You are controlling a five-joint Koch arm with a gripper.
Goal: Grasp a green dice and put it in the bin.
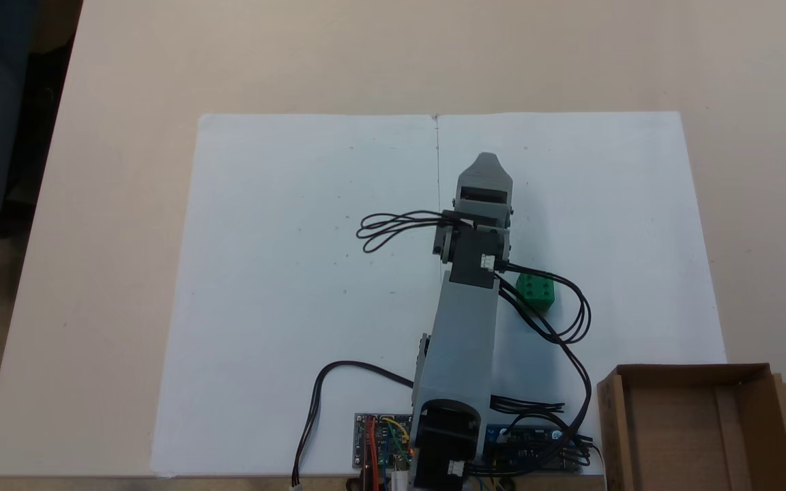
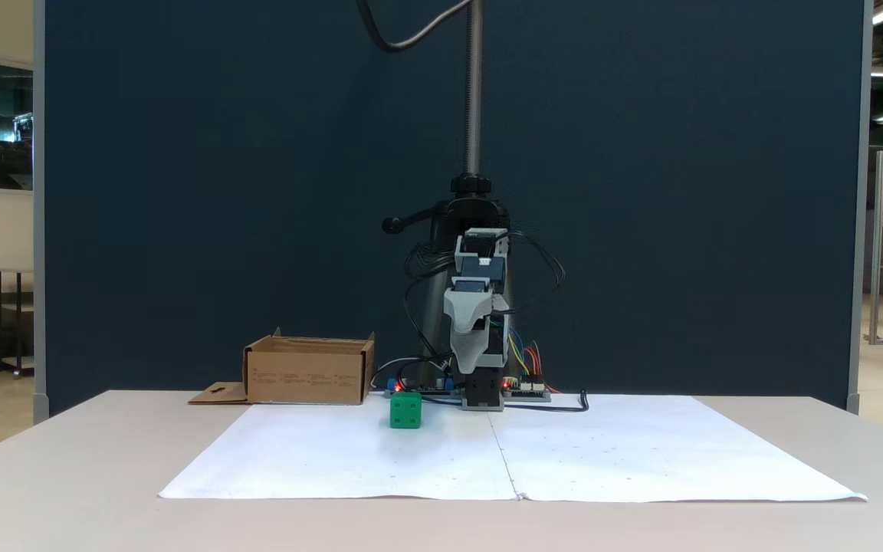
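Fixed view from above: dice [image 1: 536, 291] seen on white paper [image 1: 284, 286], just right of arm [image 1: 460, 341], apart from bin [image 1: 690, 426] at lower right. Pincer [image 1: 487, 164] raised, nothing held; spread or pressed together cannot be told.

Fixed view from front: dice [image 2: 405, 410] seen on paper, right of bin [image 2: 308, 369]; pincer [image 2: 469, 362] hung above counter [image 2: 66, 475], clear of dice.

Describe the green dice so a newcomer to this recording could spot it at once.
Start at the white paper sheet covering the table. In the top-down fixed view the green dice lies right of the grey arm, above the bin. It is the one small bright green cube, with dark round pips.
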